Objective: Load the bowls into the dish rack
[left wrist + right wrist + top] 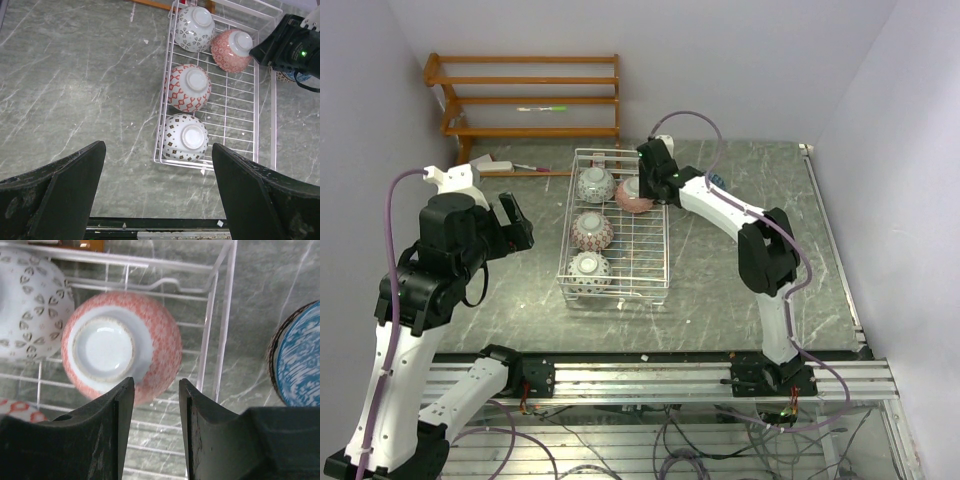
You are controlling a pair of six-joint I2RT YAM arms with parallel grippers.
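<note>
The white wire dish rack (pixel 645 250) stands mid-table with several bowls upside down in it: a grey-white flower-patterned one (pixel 595 184), a pink one (pixel 635 196), a red-patterned one (pixel 592 231) and a dotted one (pixel 588 270). My right gripper (pixel 156 385) is open and empty, just above the pink bowl (pixel 122 345) at the rack's far right corner. A blue bowl (pixel 300 355) sits upright on the table just outside the rack's right wall (pixel 222 315). My left gripper (pixel 157 150) is wide open and empty, high above the table left of the rack (pixel 240 125).
An orange wooden slatted shelf (pixel 530 95) stands against the back wall at the left, with a small white object (pixel 495 163) and pens at its foot. An aluminium rail (pixel 650 375) runs along the near edge. Walls close in on both sides.
</note>
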